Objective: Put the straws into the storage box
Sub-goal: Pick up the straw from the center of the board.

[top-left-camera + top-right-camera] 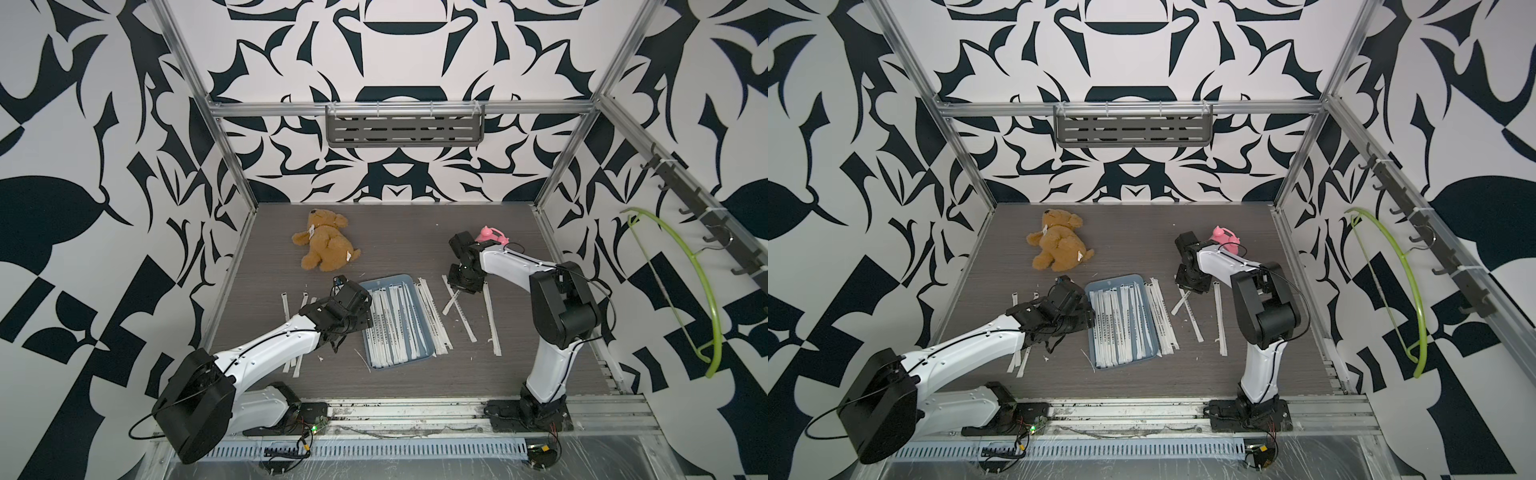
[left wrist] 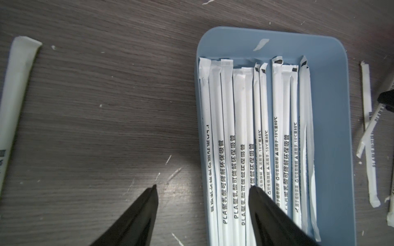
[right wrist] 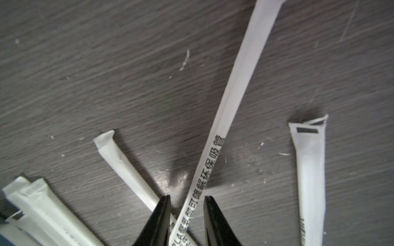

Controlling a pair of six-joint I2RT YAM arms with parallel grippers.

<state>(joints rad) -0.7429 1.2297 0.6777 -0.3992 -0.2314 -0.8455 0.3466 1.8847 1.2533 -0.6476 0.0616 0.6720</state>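
The blue-grey storage box point(image 1: 401, 363) lies mid-table with several wrapped white straws point(image 1: 395, 320) lying lengthwise in it; in the left wrist view they fill most of the box point(image 2: 332, 127). My left gripper point(image 2: 203, 187) hovers open over the box's left rim, one finger over the table, one over the boxed straws point(image 2: 245, 127). More straws point(image 1: 432, 316) lie just right of the box. My right gripper point(image 3: 187, 197) is low over two crossed straws point(image 1: 455, 301), jaws apart around a printed straw point(image 3: 215, 149) without pinching it.
Loose straws also lie left of the box point(image 1: 286, 305) and further right point(image 1: 490, 320). A brown teddy bear point(image 1: 324, 245) lies at the back, and a pink toy point(image 1: 492, 235) sits behind the right arm. A grey slotted shelf point(image 1: 405, 126) and a green hanger point(image 1: 702, 282) are on the walls.
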